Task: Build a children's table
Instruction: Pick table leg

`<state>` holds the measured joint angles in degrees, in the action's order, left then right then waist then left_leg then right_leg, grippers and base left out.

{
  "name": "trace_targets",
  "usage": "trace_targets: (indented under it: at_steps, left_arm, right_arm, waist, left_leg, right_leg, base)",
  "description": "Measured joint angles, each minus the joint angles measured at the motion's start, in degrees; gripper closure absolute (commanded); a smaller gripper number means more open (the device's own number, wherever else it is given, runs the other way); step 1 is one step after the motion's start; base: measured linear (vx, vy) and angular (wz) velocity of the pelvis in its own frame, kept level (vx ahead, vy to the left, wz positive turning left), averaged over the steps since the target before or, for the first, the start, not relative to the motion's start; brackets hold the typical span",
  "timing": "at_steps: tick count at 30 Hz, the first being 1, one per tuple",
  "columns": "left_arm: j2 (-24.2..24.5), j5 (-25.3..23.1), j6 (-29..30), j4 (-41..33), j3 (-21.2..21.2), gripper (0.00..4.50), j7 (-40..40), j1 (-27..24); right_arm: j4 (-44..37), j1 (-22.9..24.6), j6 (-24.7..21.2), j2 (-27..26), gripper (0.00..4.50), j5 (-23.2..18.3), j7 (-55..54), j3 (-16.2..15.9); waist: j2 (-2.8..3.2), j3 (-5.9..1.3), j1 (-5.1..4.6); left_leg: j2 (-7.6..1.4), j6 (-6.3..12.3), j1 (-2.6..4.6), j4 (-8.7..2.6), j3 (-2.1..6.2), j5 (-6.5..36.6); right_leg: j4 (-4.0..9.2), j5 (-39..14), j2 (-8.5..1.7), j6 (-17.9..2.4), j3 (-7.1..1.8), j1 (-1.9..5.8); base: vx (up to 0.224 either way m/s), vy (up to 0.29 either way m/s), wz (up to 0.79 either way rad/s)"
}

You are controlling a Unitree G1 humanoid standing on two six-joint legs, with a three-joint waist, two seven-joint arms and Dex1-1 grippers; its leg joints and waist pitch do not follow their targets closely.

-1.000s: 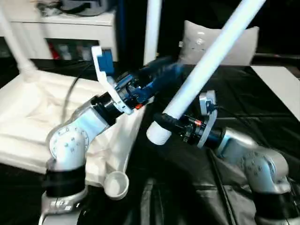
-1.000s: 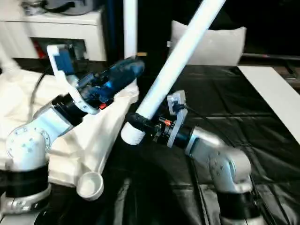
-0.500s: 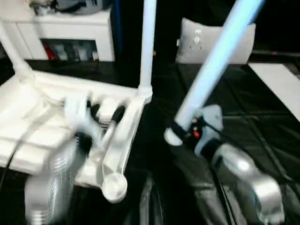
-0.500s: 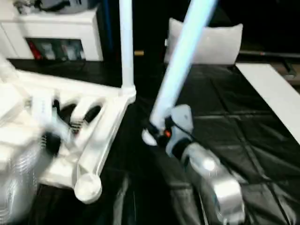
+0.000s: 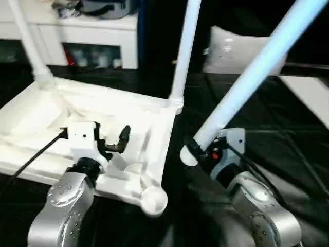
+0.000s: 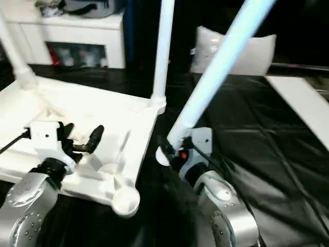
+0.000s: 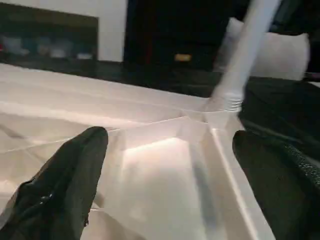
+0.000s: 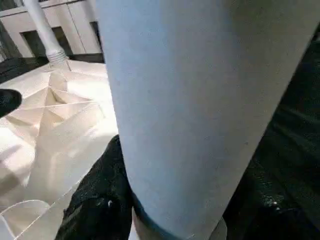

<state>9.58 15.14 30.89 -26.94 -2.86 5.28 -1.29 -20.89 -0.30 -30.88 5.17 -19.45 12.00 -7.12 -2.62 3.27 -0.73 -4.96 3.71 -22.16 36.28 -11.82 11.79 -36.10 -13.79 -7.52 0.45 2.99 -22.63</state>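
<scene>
The children's table top (image 5: 46, 118) lies upside down at the left, ribbed underside up. Two white legs stand in its far corners, one at the back left (image 5: 28, 41) and one at the back right (image 5: 184, 56). The near corner socket (image 5: 153, 199) holds nothing. My left gripper (image 6: 79, 135) hovers open just over the underside, its fingers (image 7: 65, 185) spread wide with nothing between them. My right gripper (image 5: 198, 150) is shut on the thick end of a third leg (image 5: 252, 72), which slants up to the right beside the top's right edge.
A white cabinet (image 5: 97, 31) stands at the back. A pale cushion (image 5: 231, 49) lies behind the held leg. A flat white board (image 5: 308, 92) lies at the right. Black cloth (image 5: 288, 149) covers the surface.
My left arm has come down from beside the standing leg to low over the underside. The right gripper still holds its leg, now closer to the top's edge. The camera has shifted.
</scene>
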Motion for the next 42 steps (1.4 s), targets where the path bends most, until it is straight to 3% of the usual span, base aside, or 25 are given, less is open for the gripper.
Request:
trace_targets:
  at_steps: [1, 2, 3, 4, 5, 7, 8, 9, 10, 12, 14, 17, 20, 21, 22, 23, 24, 25, 26, 27, 29, 32, 35, 38, 42]
  left_arm:
    - [-0.1, -0.2, -0.1, -0.1, 0.2, 0.00, 0.0, 0.1]
    - [-0.7, -0.2, -0.1, -0.6, 1.3, 0.00, 0.1, 0.2]
    - [-0.9, -0.2, -0.1, -1.0, 1.5, 0.00, 0.1, 0.0]
    - [-0.9, -0.2, -0.1, -1.0, 1.4, 0.00, 0.0, -0.1]
    - [-0.8, -0.3, -0.1, -1.1, 1.4, 0.00, 0.0, 0.2]
    - [0.1, -1.3, 0.0, -1.0, 1.4, 0.00, -0.4, 0.5]
    - [1.1, -2.1, 0.1, -0.8, 1.6, 0.00, -0.6, 0.6]
    - [1.6, -2.8, 0.1, -0.8, 1.7, 0.00, -0.7, 0.6]
    - [1.6, -3.5, 0.1, -1.0, 1.6, 0.00, -0.9, 0.6]
    - [0.9, -4.2, 0.0, -1.1, 1.8, 0.00, -1.8, 0.9]
    - [0.0, -4.3, 0.1, -0.9, 1.6, 0.00, -2.5, 1.0]
    - [0.2, -5.2, 0.2, -0.9, 2.4, 0.00, -2.8, 1.3]
    - [-0.1, -5.9, 0.0, -0.9, 3.1, 0.00, -3.1, 1.3]
    - [-0.9, -5.9, -0.2, -0.8, 3.0, 0.00, -3.3, 1.3]
    - [-1.3, -5.9, -0.2, -0.6, 3.0, 0.00, -3.4, 1.0]
    - [-2.1, -6.0, -0.2, -0.6, 3.4, 0.00, -3.6, 0.8]
    - [-2.2, -6.1, -0.2, -0.4, 3.9, 0.00, -3.6, 0.8]
    - [-2.5, -6.2, -0.3, -0.3, 4.3, 0.00, -3.6, 1.1]
    - [-2.5, -6.4, -0.4, -0.3, 4.7, 0.00, -3.6, 1.4]
    - [-2.5, -6.6, -0.6, -0.1, 5.4, 0.00, -3.7, 2.3]
    - [-1.8, -7.7, -0.9, 0.3, 5.4, 0.00, -3.9, 3.5]
    - [-1.2, -8.7, -0.9, 2.0, 4.1, 0.00, -4.4, 3.2]
    - [-1.8, -8.6, -0.9, 2.0, 3.5, 0.00, -4.2, 3.2]
    - [-1.0, -8.6, -0.8, 1.8, 5.7, 0.00, -3.0, 3.4]
    - [-0.9, -7.1, -1.4, 1.7, 4.8, 0.00, -1.5, 2.8]
  right_arm:
    - [0.4, 0.0, 0.2, 0.1, 2.58, 0.0, 0.2, 0.2]
    - [1.2, -0.5, 0.2, 0.9, 2.58, 0.1, 0.5, 0.5]
    - [1.9, -1.2, 0.2, 1.3, 2.58, 0.2, 0.7, 0.5]
    - [2.1, -1.5, 0.2, 1.2, 2.58, 0.3, 0.8, 0.5]
    - [2.0, -1.7, 0.2, 1.3, 2.58, 0.3, 1.0, 0.5]
    - [2.8, -1.3, -0.2, 0.7, 2.58, 0.3, 1.2, -0.1]
    - [2.9, -0.9, -0.4, 0.4, 2.58, 0.2, 1.5, -0.5]
    - [2.8, -1.0, -0.4, 0.8, 2.58, 0.3, 1.6, -0.4]
    - [2.4, -1.3, -0.2, 1.0, 2.58, 0.3, 1.6, -0.2]
    - [1.6, -2.0, -0.1, 1.8, 2.58, 0.5, 1.9, -0.1]
    - [2.2, -2.2, 0.0, 1.7, 2.58, 0.6, 1.9, -0.1]
    - [3.5, -2.0, 0.1, 2.0, 2.58, 1.2, 2.1, -0.1]
    - [3.5, -2.5, 1.0, 2.1, 2.58, 1.1, 2.4, 0.4]
    - [3.6, -2.8, 1.1, 2.2, 2.58, 1.1, 2.6, 0.4]
    - [3.7, -2.7, 1.2, 2.3, 2.58, 1.0, 2.8, 0.4]
    - [3.8, -2.5, 1.1, 2.5, 2.58, 1.0, 2.9, 0.4]
    - [3.8, -2.4, 1.1, 2.7, 2.58, 1.1, 2.9, 0.4]
    - [3.5, -2.4, 1.1, 3.0, 2.58, 1.1, 2.9, 0.6]
    - [3.4, -2.5, 1.1, 3.2, 2.58, 1.2, 2.9, 1.0]
    - [3.3, -2.5, 1.2, 3.6, 2.58, 1.7, 2.8, 1.6]
    - [4.3, -2.4, 1.1, 3.5, 2.58, 2.0, 2.2, 2.2]
    - [4.3, -2.9, 1.0, 2.1, 2.58, 1.8, 2.3, 1.5]
    - [3.9, -2.8, 1.4, 2.6, 2.58, 1.8, 2.4, 1.3]
    - [3.6, -1.1, 1.8, 3.0, 2.58, 1.9, 2.3, 2.4]
    - [3.5, -0.9, 2.3, 2.5, 2.58, 1.8, 2.5, 2.5]
  waist:
    - [-0.23, -0.05, -0.03]
    - [0.05, -0.04, 0.23]
    - [0.61, 0.05, -0.20]
    - [0.93, 0.17, -1.10]
    - [1.42, 0.38, -2.41]
    - [2.42, 1.30, -6.25]
    - [2.25, 1.34, -6.97]
    - [2.33, 1.24, -6.83]
    - [2.35, 1.14, -6.38]
    - [0.79, -0.13, -6.42]
    - [1.88, -0.36, -6.53]
    - [1.88, -0.56, -4.03]
    - [0.99, -1.02, 0.29]
    - [0.03, -1.36, 1.48]
    - [-0.21, -1.39, 2.17]
    - [-0.19, -1.29, 3.29]
    - [-0.45, -1.22, 3.50]
    - [-0.68, -1.18, 3.41]
    - [-0.67, -1.33, 3.38]
    - [-0.01, -1.52, 2.94]
    - [0.34, -1.27, 2.19]
    - [0.69, -1.01, 0.52]
    - [0.02, -1.26, -0.41]
    - [-0.20, -0.87, 1.33]
    - [0.36, -0.72, 3.11]
  left_leg:
    - [0.00, -0.10, -0.07, 0.15, -0.44, 0.2]
    - [0.34, -1.30, -1.18, 4.59, 2.22, 2.5]
    - [0.59, -2.54, -2.23, 9.67, 6.38, 3.3]
    - [0.23, -5.18, -1.83, 12.46, 9.33, 4.5]
    - [-0.78, -6.69, -0.31, 10.74, 10.07, 8.2]
    - [-0.04, -4.30, -0.28, 9.64, 9.41, 7.8]
    - [0.16, -4.66, 0.13, 8.18, 9.96, 7.6]
    - [0.19, -5.10, 0.53, 6.65, 10.14, 7.4]
    - [1.29, -6.16, 0.62, 5.04, 10.95, 6.8]
    - [7.14, -9.37, 0.44, 0.30, 13.79, 4.6]
    - [9.94, -7.91, 0.42, -3.89, 17.67, -0.4]
    - [10.77, -4.77, 0.81, -5.74, 20.42, -4.1]
    - [10.12, -4.83, -0.95, -6.27, 20.04, -4.1]
    - [9.84, -4.89, -1.57, -6.36, 19.28, -4.1]
    - [9.04, -4.88, -2.25, -5.01, 18.34, -3.1]
    - [5.90, -4.52, -3.47, 0.54, 14.30, 0.0]
    - [3.92, -4.35, -3.44, 3.87, 12.14, 0.1]
    - [2.42, -4.42, -2.48, 4.76, 11.05, 0.1]
    - [1.18, -4.57, -1.51, 4.28, 10.68, 0.0]
    - [-1.04, -5.02, 0.54, 0.95, 9.82, 0.2]
    - [-2.82, -7.37, 0.86, -1.34, 7.94, 0.0]
    - [-3.61, -7.09, 0.62, -1.42, 8.50, -0.6]
    - [-3.97, -6.65, 0.90, -1.76, 8.46, -1.2]
    - [-4.14, -4.11, 0.81, -0.81, 6.34, 0.1]
    - [-5.14, -7.72, 0.95, -2.49, 5.79, -1.7]
  right_leg:
    - [0.85, 1.1, -0.77, 2.0, -0.34, 0.01]
    - [1.73, 2.9, -1.43, 4.3, -0.49, 0.07]
    - [1.58, 3.8, -2.07, 4.7, -0.07, -0.03]
    - [1.27, 3.9, -3.35, 4.7, 0.92, 0.08]
    - [1.20, 3.9, -5.01, 4.8, 2.54, 0.16]
    - [0.26, -0.6, -4.50, 1.6, 2.84, 1.01]
    - [-3.41, -1.3, -2.28, -0.1, 3.33, 1.06]
    - [-3.71, -0.9, 0.33, -0.7, 4.12, 2.09]
    - [-2.53, -0.5, 2.28, -1.2, 4.60, 4.16]
    - [1.46, -3.1, 4.97, -1.9, 3.46, 8.54]
    - [1.94, -5.3, 5.91, -4.9, 2.23, 7.90]
    - [-5.09, -7.5, 8.01, -6.3, -1.01, 6.76]
    - [-3.58, -7.6, 7.53, -6.7, -3.15, 6.65]
    - [-2.48, -7.4, 6.79, -4.4, -3.56, 6.60]
    - [-2.06, -6.4, 6.76, -2.2, -3.41, 6.19]
    - [-2.02, -5.7, 7.16, -1.4, -3.09, 6.17]
    - [-2.05, -5.6, 7.27, -1.4, -3.09, 6.31]
    - [-2.05, -5.4, 7.26, -1.5, -3.10, 6.14]
    - [-2.12, -5.1, 7.32, -1.5, -3.09, 5.79]
    - [-2.13, -4.6, 7.77, -1.5, -2.99, 4.78]
    - [-1.46, -3.3, 7.78, -1.8, -2.40, 3.99]
    - [-1.01, -2.7, 7.64, -2.1, -0.69, 3.67]
    - [-2.41, -3.2, 7.55, -3.5, 0.15, 3.63]
    - [-1.85, -2.8, 7.75, -3.7, 0.15, 3.43]
    - [-1.89, -2.6, 8.21, -3.5, 0.48, 2.67]
  base:
    - [-0.110, 0.133, -0.03]
    - [-0.095, 0.203, -0.35]
    - [-0.095, 0.203, -0.35]
    - [-0.083, 0.274, -0.46]
    - [-0.096, 0.266, -0.11]
    - [-0.119, 0.262, -0.01]
    - [-0.128, 0.235, -0.02]
    - [-0.128, 0.235, -0.02]
    - [-0.086, 0.188, -0.05]
    - [-0.036, 0.140, 0.12]
    - [-0.075, 0.102, 0.45]
    - [-0.107, 0.013, 0.47]
    - [-0.127, -0.148, 0.23]
    - [-0.147, -0.201, 0.10]
    - [-0.148, -0.220, 0.11]
    - [-0.127, -0.188, -0.04]
    - [-0.127, -0.188, -0.04]
    - [-0.088, -0.143, -0.15]
    - [-0.034, -0.082, -0.01]
    - [-0.034, -0.082, -0.01]
    - [-0.031, 0.003, 0.02]
    - [-0.032, -0.015, 0.02]
    - [-0.046, -0.085, 0.04]
    - [-0.062, -0.099, -0.02]
    - [-0.023, -0.035, -0.03]
